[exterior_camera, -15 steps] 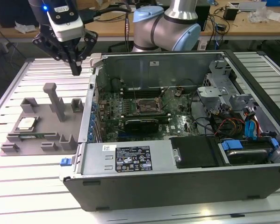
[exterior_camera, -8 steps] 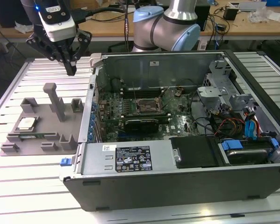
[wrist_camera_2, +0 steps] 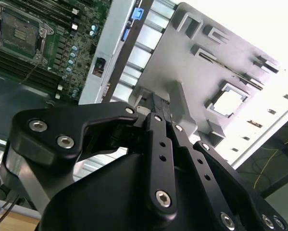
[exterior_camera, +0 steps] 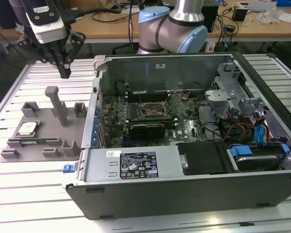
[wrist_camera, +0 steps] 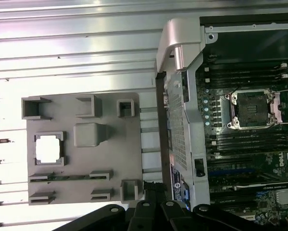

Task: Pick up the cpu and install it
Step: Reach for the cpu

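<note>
open computer case [exterior_camera: 184, 194] fills the right of the exterior view; a grey parts tray [exterior_camera: 45, 124] lies on the table [exterior_camera: 33, 194] at left. the fingers [exterior_camera: 64, 69] hang closed and empty above its upper edge; the cpu [exterior_camera: 27, 128] sits in a tray pocket, lower left of them, well apart

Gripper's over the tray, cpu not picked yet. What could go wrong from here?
1. The gripper is shut; coming down like that would likely hit the cpu rather than straddle it.
2. The tall post on the tray stands near the cpu; a low sideways move could clip it.
3. The case wall rises between tray and socket; a low carry might strike it.
</note>
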`<state>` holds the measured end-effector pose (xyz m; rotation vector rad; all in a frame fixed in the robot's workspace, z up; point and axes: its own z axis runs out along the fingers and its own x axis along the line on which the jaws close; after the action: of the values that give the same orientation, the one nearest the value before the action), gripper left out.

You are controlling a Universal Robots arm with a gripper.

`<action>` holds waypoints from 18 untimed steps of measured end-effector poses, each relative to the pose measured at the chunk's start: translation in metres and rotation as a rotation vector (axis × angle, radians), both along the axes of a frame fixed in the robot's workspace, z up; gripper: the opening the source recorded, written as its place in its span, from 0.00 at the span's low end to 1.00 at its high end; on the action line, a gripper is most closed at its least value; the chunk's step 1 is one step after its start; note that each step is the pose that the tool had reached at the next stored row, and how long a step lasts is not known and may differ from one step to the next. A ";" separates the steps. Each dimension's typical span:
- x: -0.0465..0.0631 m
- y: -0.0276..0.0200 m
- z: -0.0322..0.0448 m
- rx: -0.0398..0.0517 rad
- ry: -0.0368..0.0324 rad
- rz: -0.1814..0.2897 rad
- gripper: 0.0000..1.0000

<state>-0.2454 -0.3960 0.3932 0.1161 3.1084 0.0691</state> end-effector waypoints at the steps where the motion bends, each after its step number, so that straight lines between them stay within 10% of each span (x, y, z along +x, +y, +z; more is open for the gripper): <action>1: -0.002 0.0002 0.0000 0.0000 0.0001 0.000 0.11; 18: -0.033 0.0035 -0.0004 0.0000 -0.0001 0.000 0.11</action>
<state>-0.2788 -0.3925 0.3928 0.1162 3.1083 0.0690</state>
